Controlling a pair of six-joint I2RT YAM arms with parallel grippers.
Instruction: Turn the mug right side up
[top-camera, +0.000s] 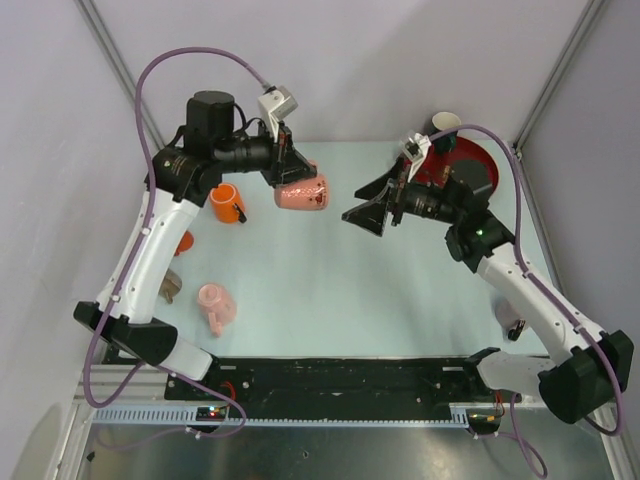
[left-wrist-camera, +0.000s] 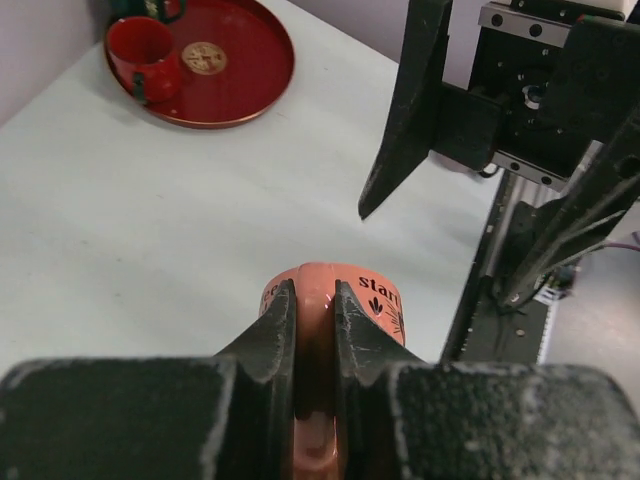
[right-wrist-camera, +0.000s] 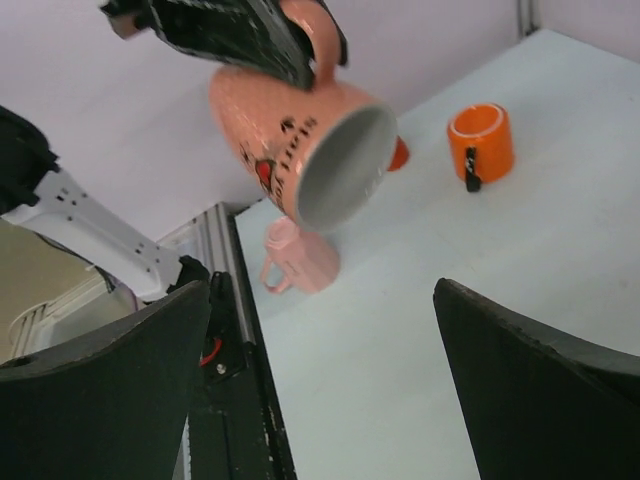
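Observation:
The mug (top-camera: 303, 194) is salmon pink with black lettering. It hangs in the air over the back middle of the table, lying on its side. My left gripper (top-camera: 290, 172) is shut on its handle, and in the left wrist view the handle (left-wrist-camera: 318, 300) sits pinched between both fingers. In the right wrist view the mug (right-wrist-camera: 290, 130) points its open mouth at my right gripper (right-wrist-camera: 322, 290). That right gripper (top-camera: 368, 212) stands wide open a short way to the right of the mug, holding nothing.
An orange mug (top-camera: 227, 203) stands upright at the back left. A pale pink mug (top-camera: 214, 305) lies near the front left. At the back right, a red tray (top-camera: 470, 150) carries a red mug (left-wrist-camera: 145, 60). A dark green cup (top-camera: 445, 123) stands behind the tray.

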